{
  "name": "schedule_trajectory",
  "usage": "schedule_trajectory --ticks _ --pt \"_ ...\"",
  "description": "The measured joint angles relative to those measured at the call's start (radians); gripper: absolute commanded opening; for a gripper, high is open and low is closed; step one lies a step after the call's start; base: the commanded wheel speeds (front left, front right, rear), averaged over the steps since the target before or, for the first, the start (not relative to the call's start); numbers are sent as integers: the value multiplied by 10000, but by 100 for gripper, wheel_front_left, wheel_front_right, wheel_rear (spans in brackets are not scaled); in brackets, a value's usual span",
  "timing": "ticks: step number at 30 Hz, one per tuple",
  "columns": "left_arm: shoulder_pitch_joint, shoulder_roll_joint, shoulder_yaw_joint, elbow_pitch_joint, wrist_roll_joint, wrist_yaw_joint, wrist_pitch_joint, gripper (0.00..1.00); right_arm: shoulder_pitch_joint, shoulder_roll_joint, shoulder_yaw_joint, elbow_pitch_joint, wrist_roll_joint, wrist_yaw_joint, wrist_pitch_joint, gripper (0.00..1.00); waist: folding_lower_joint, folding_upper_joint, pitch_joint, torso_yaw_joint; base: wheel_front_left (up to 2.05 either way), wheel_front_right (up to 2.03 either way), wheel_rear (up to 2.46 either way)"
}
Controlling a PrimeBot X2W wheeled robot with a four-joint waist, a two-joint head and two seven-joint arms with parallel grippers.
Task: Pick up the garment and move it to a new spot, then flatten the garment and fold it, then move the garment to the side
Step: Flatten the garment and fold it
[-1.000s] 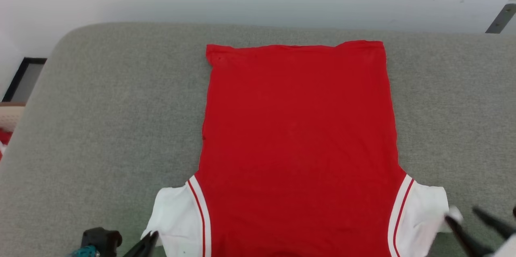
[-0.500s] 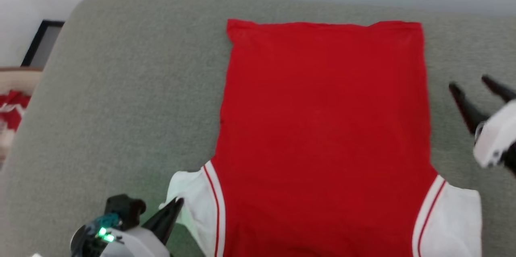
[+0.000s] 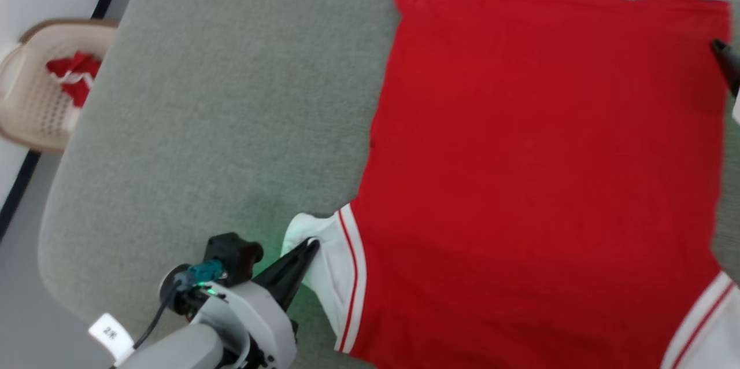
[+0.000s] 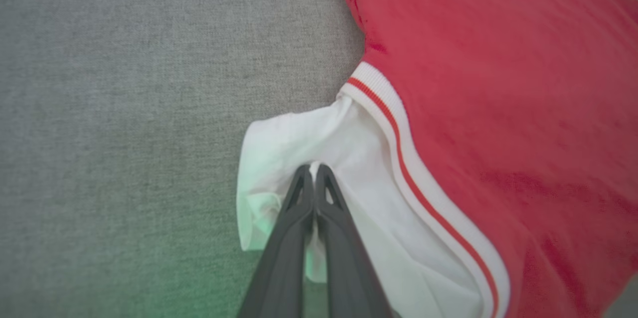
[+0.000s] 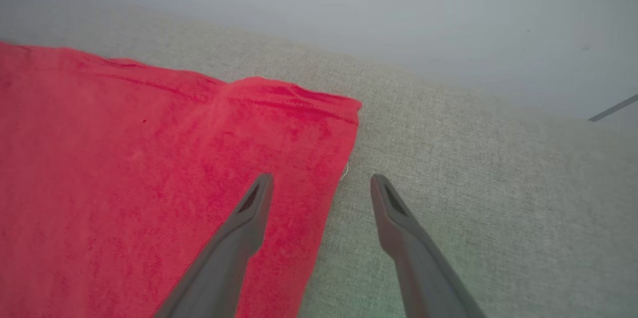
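Grey upholstered padding point(image 3: 231, 97) carries the garment point(image 3: 537, 155), spread flat, plain red side up, toward the robot's right. The left gripper point(image 4: 314, 168) is pressed together on the bunched white sleeve point(image 4: 279, 143); the right gripper point(image 5: 321, 183) hangs spread over the far hem corner point(image 5: 344, 108) — one finger above cloth, one above padding. Soft, light and limp, it will likely drag and wrinkle, so corners and sleeve edges look the best holds.

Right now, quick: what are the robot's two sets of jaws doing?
Left gripper: jaws shut on the white sleeve of the garment.
Right gripper: jaws open, holding nothing, at the garment's edge.
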Motion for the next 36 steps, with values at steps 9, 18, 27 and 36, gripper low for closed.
schedule_trajectory --ticks 9,18,27,36 --pt "-591 -769 -142 704 188 -631 -121 0 -1851 -182 -144 2577 -826 0 362 100 0 1 739 899 0 0 0" --pt "-776 -1246 -178 1264 203 -1070 -291 0 -3483 -265 -1361 4823 -1542 6 1267 14 0 0 1134 1526 0 0 0" --pt "-732 -1308 -56 1699 171 -1260 -378 0 -3794 -36 -1996 5499 -2451 6 1358 0 0 0 940 1351 0 0 0" --pt "-429 -855 123 1925 65 -1206 -378 0 -3341 756 -1818 5601 -2104 2 1676 0 1 0 310 703 0 0 0"
